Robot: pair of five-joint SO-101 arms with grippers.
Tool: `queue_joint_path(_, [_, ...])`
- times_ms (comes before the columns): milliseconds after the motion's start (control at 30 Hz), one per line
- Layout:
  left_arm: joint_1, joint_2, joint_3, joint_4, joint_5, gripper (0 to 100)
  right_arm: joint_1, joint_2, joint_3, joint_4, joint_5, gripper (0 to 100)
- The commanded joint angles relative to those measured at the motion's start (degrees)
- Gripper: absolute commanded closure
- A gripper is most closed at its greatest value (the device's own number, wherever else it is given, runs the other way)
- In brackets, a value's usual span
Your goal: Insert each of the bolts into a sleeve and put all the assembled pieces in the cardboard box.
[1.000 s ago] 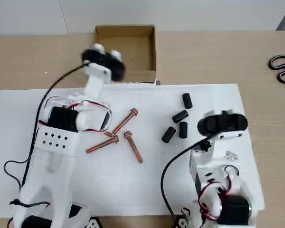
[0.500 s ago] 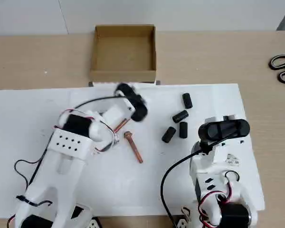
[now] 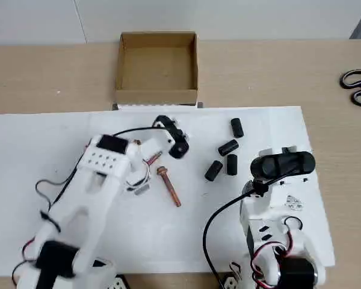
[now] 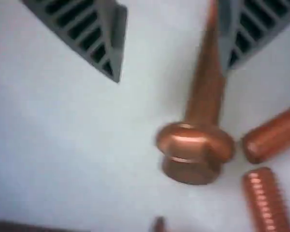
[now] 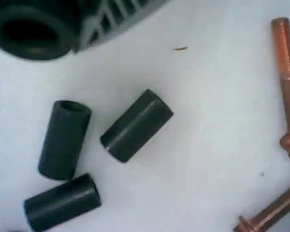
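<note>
Copper bolts lie on the white sheet (image 3: pixel 60 132). My left gripper (image 4: pixel 171 67) is open low over them, and one bolt (image 4: pixel 195 150) points its shaft up between the fingers, close against one finger (image 4: pixel 241 34). Two more bolt ends (image 4: pixel 270 140) lie beside its head. From above, my left arm (image 3: pixel 108 162) covers that cluster, and one bolt (image 3: pixel 168 186) lies free beside it. Several black sleeves (image 3: pixel 228 147) lie between the arms. My right arm (image 3: pixel 281 164) stands just right of them, and its wrist view shows sleeves (image 5: pixel 135 125) close below.
The open cardboard box (image 3: pixel 156 96) stands beyond the sheet's far edge, empty. Scissors (image 3: pixel 358 84) lie at the table's far right. A small metal part (image 3: pixel 292 198) sits by the right arm. Bare sheet stretches on the left and in front.
My left arm swung from beside the box back and down over the bolts, hiding two of them. The right arm has hardly moved.
</note>
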Motion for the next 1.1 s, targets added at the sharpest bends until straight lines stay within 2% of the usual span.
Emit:
queue_joint_path(0, [-1.8,4.1,-5.8,-1.0,-0.5,87,0.6,-0.6,-0.3,1.2,-0.4,99.5])
queue_joint_path(467, [-1.8,10.3,-7.4,-1.4,-1.3,87,0.6,-0.6,-0.3,1.7,-0.7,99.5])
queue_joint_path(700, [-1.0,10.4,-3.8,-6.9,-1.3,87,0.6,-0.6,-0.3,1.7,-0.7,99.5])
queue_joint_path(933, [-0.5,10.4,-2.7,-7.3,-1.3,87,0.6,-0.6,-0.3,1.7,-0.7,99.5])
queue_joint_path(1067, [-0.4,10.3,-1.5,-7.3,-1.3,93,0.6,-0.6,-0.3,1.7,-0.8,99.5])
